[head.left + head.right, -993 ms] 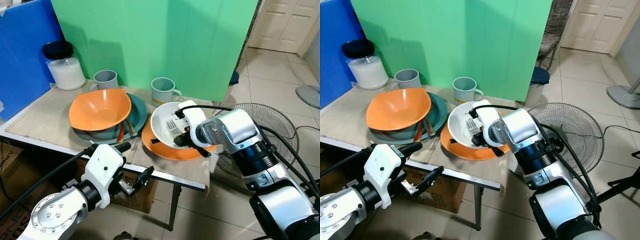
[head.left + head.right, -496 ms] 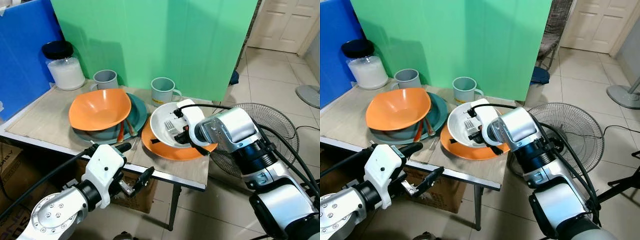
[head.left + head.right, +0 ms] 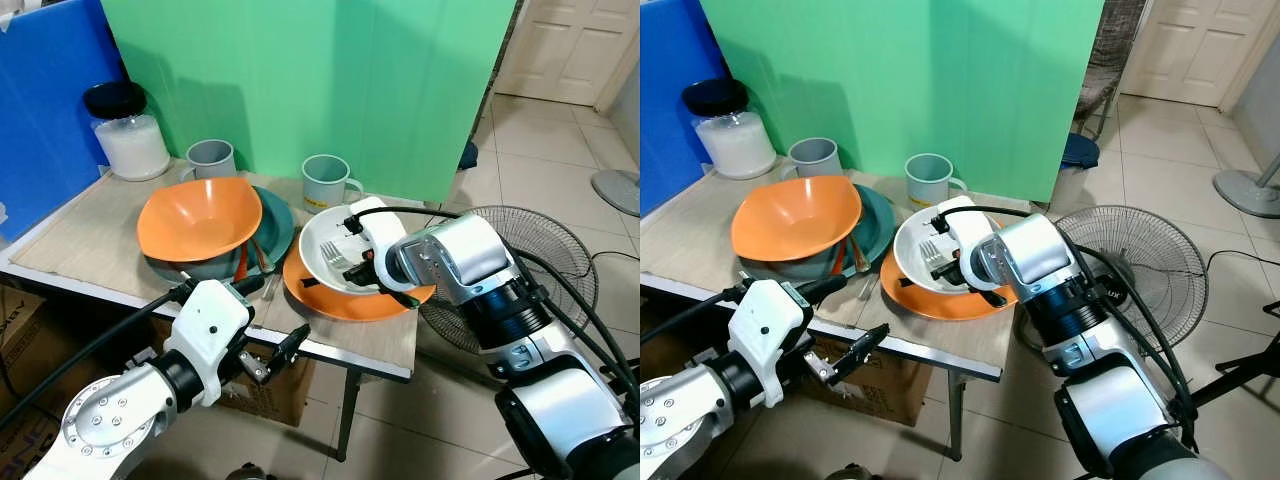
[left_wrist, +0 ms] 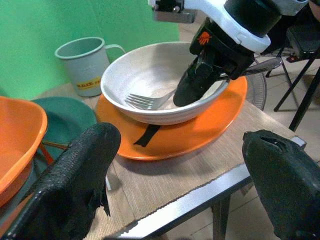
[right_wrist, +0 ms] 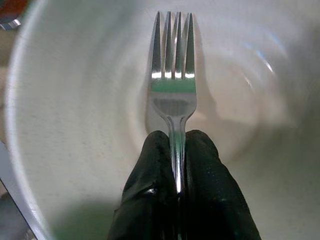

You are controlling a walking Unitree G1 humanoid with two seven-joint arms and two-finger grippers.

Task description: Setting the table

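Wood-grain table (image 3: 95,235) with a metal edge stands before a green screen (image 3: 300,80) and a blue panel (image 3: 45,110), on beige floor tiles beside a floor fan (image 3: 520,250). The right gripper (image 5: 175,150) pinches a silver fork (image 5: 173,85) by its handle inside the white bowl (image 3: 325,262), which sits on an orange plate (image 3: 335,298). The left gripper (image 4: 180,175) hovers spread wide at the table's near edge.
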